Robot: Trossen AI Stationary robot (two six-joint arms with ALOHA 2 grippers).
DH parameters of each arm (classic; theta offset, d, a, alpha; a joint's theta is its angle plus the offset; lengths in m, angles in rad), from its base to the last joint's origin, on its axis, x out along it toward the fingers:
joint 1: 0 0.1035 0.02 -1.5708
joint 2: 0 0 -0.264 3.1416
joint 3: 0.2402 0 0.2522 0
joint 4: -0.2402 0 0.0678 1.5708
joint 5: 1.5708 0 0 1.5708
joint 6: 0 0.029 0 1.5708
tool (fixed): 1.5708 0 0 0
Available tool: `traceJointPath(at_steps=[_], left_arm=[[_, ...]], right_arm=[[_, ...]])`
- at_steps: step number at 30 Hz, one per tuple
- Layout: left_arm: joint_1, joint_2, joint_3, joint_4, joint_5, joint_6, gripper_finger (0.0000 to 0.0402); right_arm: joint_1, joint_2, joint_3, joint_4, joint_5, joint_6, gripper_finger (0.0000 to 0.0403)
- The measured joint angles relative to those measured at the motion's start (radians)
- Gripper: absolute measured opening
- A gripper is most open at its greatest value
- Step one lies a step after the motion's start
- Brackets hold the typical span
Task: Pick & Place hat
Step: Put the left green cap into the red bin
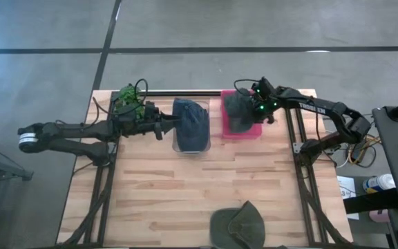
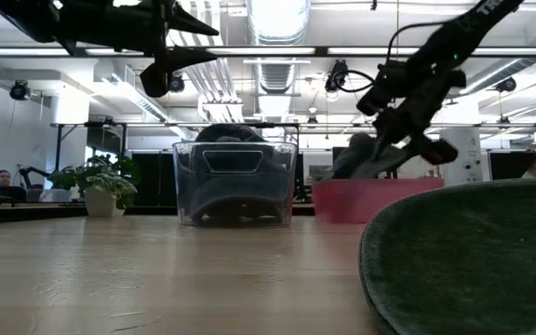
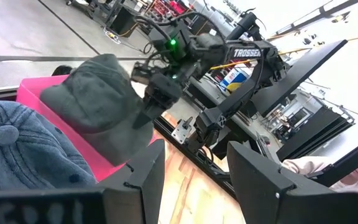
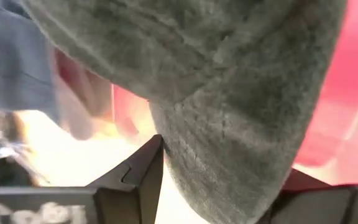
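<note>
A grey hat (image 1: pixel 237 111) is over the pink bin (image 1: pixel 249 131) at the table's far side, and my right gripper (image 1: pixel 251 108) is part open around its edge. The low view shows the grey hat (image 2: pixel 356 156) with its lower part behind the pink bin's rim (image 2: pixel 370 186). A blue denim hat (image 1: pixel 191 121) fills the clear bin (image 1: pixel 178 146) to the left of the pink one. My left gripper (image 1: pixel 173 124) hovers open at that bin's left side, above the blue hat (image 3: pixel 17 143). A third, olive hat (image 1: pixel 239 225) lies on the table's near edge. My right gripper (image 3: pixel 154 99) has the grey hat between its two parted fingers at the hat's edge (image 3: pixel 138 102), on the side toward the table's right. It comes slanting down from the right. In the right wrist view the grey cloth (image 4: pixel 229 155) runs between the fingers. The hat's lower part is inside the pink bin; whether it rests there I cannot tell.
The two bins stand side by side near the far edge. The olive hat (image 2: pixel 473 261) fills the low view's near right corner. Bare wood lies between the bins and that hat. The right arm's base and frames stand on the table's right side.
</note>
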Motion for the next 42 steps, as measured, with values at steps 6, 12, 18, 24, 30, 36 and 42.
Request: traceJointPath(at_steps=[6, 12, 18, 24, 30, 36, 42], left_arm=[[0.000, 0.000, 0.000, 0.001, -0.006, 0.006, 0.0167], [0.000, 0.000, 0.000, 0.013, -0.006, 0.006, 0.0167], [0.000, 0.000, 0.001, 0.025, -0.003, 0.004, 0.0167], [0.000, 0.000, 0.001, 0.024, -0.003, -0.003, 0.0167], [0.000, 0.000, 0.001, 0.024, -0.003, -0.001, 0.0167], [0.000, 0.000, 0.001, 0.023, -0.015, 0.001, 0.0167], [0.000, 0.000, 0.001, 0.023, -0.016, 0.000, 0.0167]], right_arm=[[-0.001, -0.032, 0.066, -0.149, 0.122, -0.076, 0.0154], [0.000, -0.003, 0.042, -0.153, 0.124, -0.093, 0.0157], [0.012, -0.002, 0.026, -0.163, 0.147, -0.127, 0.0182], [-0.004, -0.041, 0.061, -0.225, 0.351, -0.166, 0.0209], [-0.006, -0.045, 0.078, -0.277, 0.318, -0.171, 0.0210], [-0.004, -0.030, 0.045, -0.065, -0.006, -0.170, 0.0184], [-0.028, -0.019, 0.037, -0.004, -0.139, -0.150, 0.0117]])
